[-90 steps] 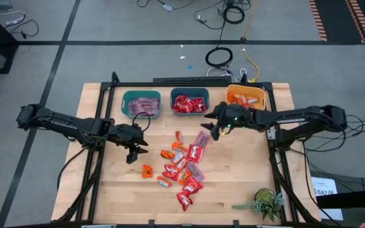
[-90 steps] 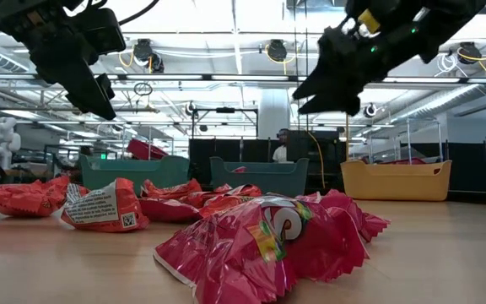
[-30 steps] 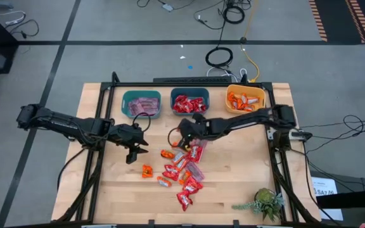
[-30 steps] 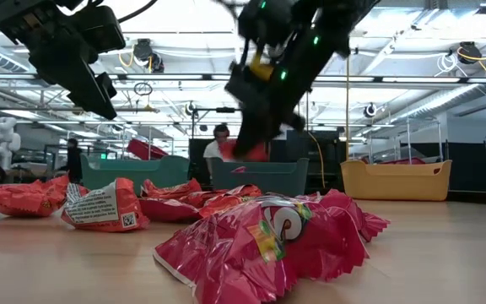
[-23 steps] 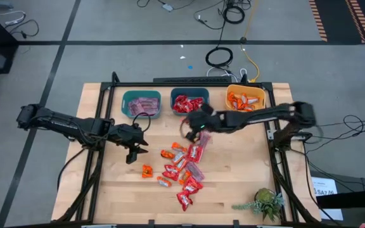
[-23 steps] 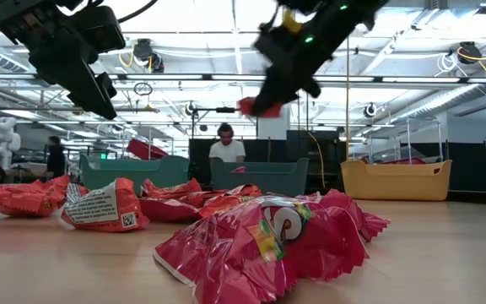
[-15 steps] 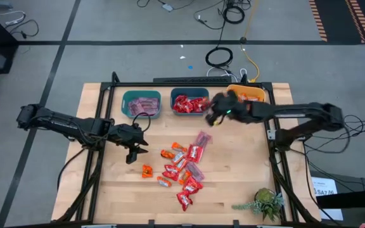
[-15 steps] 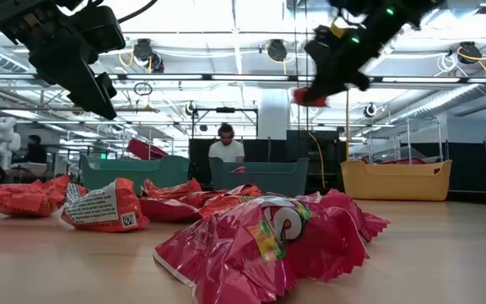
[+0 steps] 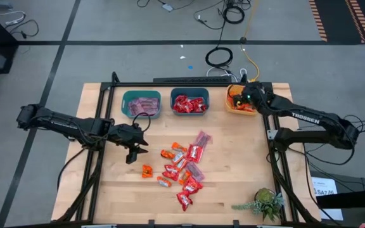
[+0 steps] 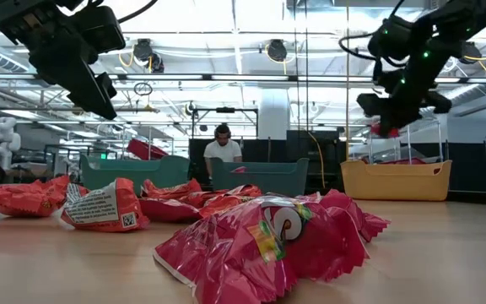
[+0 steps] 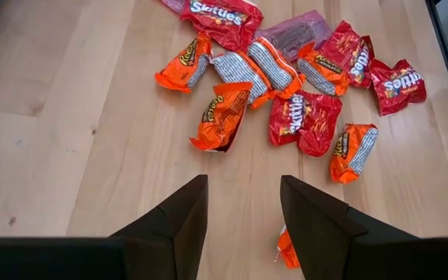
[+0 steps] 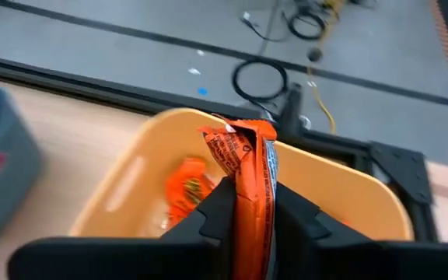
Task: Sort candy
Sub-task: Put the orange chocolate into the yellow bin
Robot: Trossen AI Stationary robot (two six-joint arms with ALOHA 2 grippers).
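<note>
Two arms in frame. Right gripper is up over the yellow bin at the far right of the tabletop, fingers clamped on an orange candy. In the right wrist view the wrapper stands up between the fingers, with more orange wrappers lying in the bin below it. In the low view the gripper hangs above the bin, clear of its rim.

Left gripper hovers over the left-centre of the tabletop, fingers parted with nothing between them. One lone orange sweet sits just beside it.

Loose candy pile is mid-tabletop: red and orange wrappers plus a pinkish one at the far edge of the pile. In the left wrist view the pile is spread ahead of the open fingers.

Bins along the far edge: left teal bin holds pinkish-mauve wrappers, the middle teal bin holds red ones.

Small plant on the near right corner. A person shows in the room behind the bins in the low view.
</note>
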